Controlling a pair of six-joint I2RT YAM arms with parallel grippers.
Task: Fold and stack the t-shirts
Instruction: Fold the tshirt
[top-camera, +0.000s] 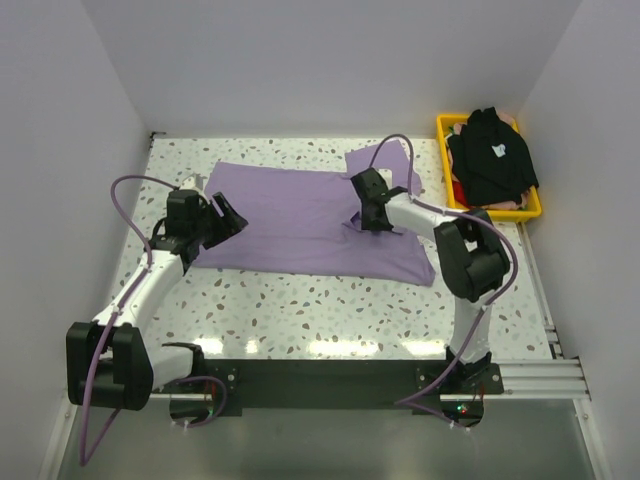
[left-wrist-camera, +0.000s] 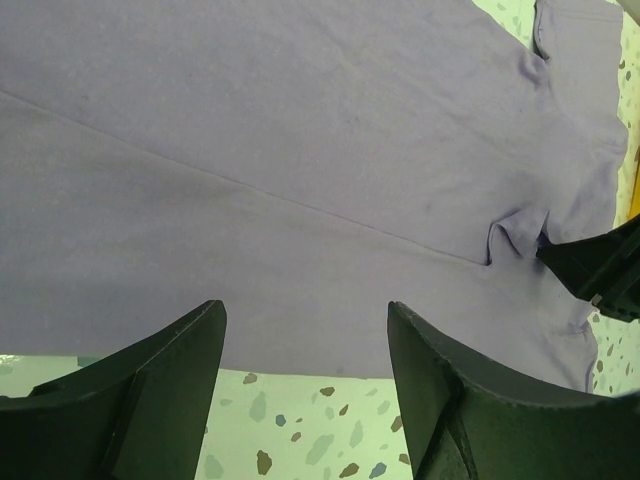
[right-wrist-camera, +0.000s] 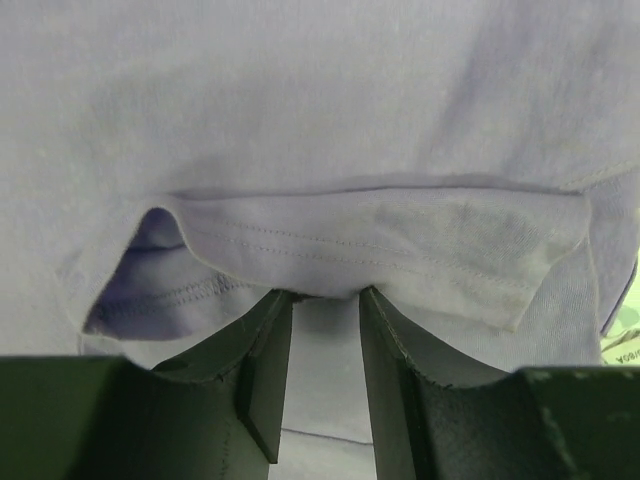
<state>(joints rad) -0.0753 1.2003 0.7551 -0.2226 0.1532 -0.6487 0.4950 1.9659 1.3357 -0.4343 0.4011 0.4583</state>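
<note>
From above we see the left gripper (top-camera: 231, 214) wide open by the purple shirt (top-camera: 290, 222). Only close up, the right gripper (right-wrist-camera: 325, 296) meets a folded hem (right-wrist-camera: 380, 242); we cannot tell if it holds.

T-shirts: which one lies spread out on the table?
The lavender t-shirt. It lies spread on the speckled table, while the black t-shirt with a white mark is heaped in the yellow basket at the far right corner.

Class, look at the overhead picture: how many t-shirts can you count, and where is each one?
2. The lavender t-shirt lies spread on the table. The black t-shirt sits in the yellow basket at the far right; more may be hidden under it.
</note>
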